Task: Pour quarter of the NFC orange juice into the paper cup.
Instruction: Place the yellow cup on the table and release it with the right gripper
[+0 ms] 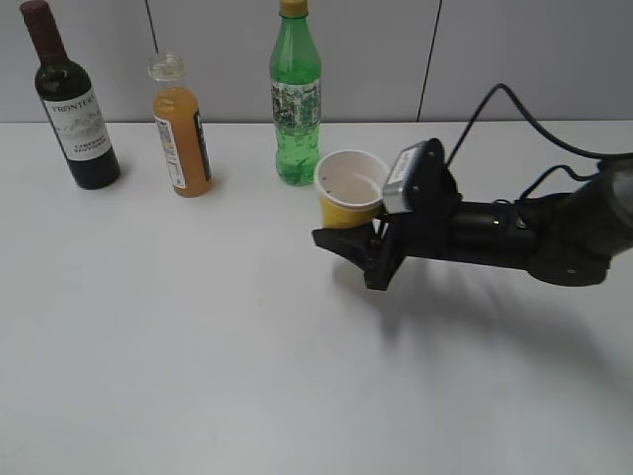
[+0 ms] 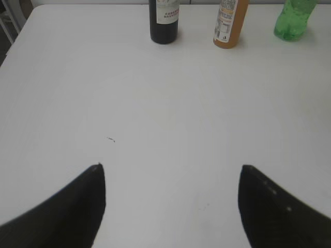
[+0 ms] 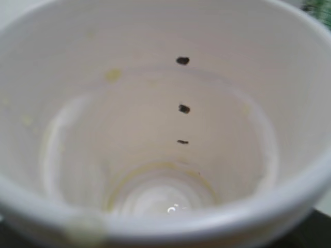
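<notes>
The right arm's black pincer (image 1: 358, 237) is reaching in from the right and grasping the small yellow paper cup with a white inside and rolled rim (image 1: 350, 188), holding it upright just above the white tabletop (image 1: 198, 346), close in front of the tall green plastic bottle (image 1: 295, 94). In the right wrist view the cup's interior (image 3: 155, 129) is filling the picture, showing three dark marks in a line down its wall and faint yellowish stains.

The small clear plastic bottle of orange juice with a black label (image 1: 181, 127) is standing uncapped near the back wall, between the dark wine bottle (image 1: 71, 99) and the green one, well apart from the cup.

The left pincer (image 2: 170, 201) is hovering released, its two black fingers (image 2: 77, 206) spread wide over bare tabletop.
</notes>
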{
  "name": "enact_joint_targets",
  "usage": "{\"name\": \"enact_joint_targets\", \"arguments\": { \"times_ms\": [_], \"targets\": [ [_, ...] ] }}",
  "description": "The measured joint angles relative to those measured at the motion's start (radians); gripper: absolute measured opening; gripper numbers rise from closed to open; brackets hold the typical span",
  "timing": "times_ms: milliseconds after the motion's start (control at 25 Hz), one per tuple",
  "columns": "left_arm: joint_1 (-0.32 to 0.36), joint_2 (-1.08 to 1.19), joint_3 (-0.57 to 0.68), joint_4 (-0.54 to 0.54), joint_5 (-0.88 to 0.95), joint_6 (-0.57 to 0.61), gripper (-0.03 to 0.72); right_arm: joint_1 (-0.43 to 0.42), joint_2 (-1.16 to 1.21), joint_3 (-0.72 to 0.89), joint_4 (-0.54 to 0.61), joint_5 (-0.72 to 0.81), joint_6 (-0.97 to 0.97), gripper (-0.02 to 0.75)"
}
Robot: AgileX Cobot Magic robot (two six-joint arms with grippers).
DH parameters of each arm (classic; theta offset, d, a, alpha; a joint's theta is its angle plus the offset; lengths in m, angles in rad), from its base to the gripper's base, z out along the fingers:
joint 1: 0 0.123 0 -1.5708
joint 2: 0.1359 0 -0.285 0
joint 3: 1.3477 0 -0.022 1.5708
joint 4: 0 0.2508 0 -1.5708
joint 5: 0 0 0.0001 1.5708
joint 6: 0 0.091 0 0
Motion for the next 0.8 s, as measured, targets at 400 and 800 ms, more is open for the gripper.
{"name": "enact_joint_targets", "arguments": {
  "times_ms": [400,800],
  "targets": [
    [0.000,0.000,0.000,0.000,0.000,0.000,0.585,0.138,0.093,-0.166,-0.056,0.114,0.110,0.475],
    [0.000,0.000,0.000,0.001,0.000,0.000,0.585,0.138,0.146,-0.173,-0.179,0.120,0.171,0.494]
  ]
}}
